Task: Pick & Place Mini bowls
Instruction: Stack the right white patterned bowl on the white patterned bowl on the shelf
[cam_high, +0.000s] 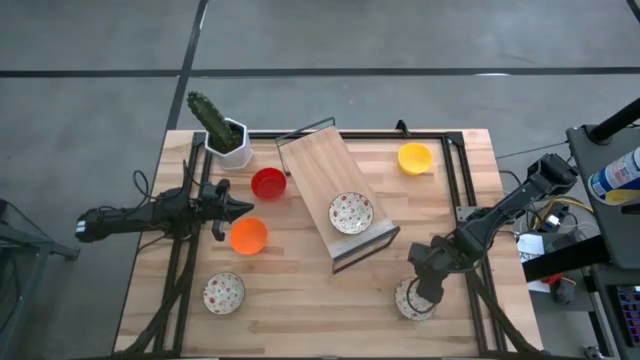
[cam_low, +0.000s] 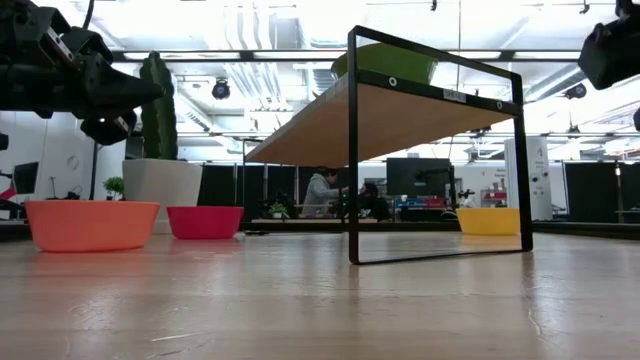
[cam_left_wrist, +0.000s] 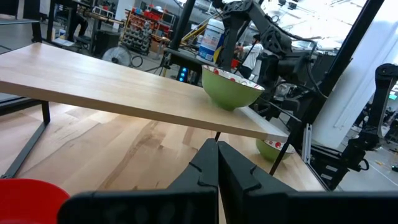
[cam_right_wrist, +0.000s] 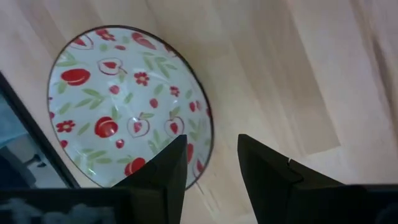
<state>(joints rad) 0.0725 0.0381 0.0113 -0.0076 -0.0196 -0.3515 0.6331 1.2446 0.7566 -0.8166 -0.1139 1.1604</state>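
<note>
Six mini bowls show in the high view. One patterned bowl (cam_high: 351, 212) sits on the tilted wooden shelf (cam_high: 318, 165); its outside is green (cam_left_wrist: 231, 87). Another patterned bowl (cam_high: 224, 292) rests on the table near the left front. The red bowl (cam_high: 268, 184), orange bowl (cam_high: 248, 236) and yellow bowl (cam_high: 415, 158) also stand on the table. My right gripper (cam_high: 425, 290) hangs open above the third patterned bowl (cam_right_wrist: 124, 106), one finger over its inside and one outside its rim (cam_right_wrist: 208, 140). My left gripper (cam_high: 243, 208) is shut and level, between the red and orange bowls.
A white pot with a cactus (cam_high: 225, 135) stands at the far left, beside the red bowl. The shelf's black metal frame (cam_low: 352, 150) lifts both its ends, leaving a gap beneath. Black rails (cam_high: 462, 190) run along the table's right side. People sit in the room beyond (cam_low: 322, 192).
</note>
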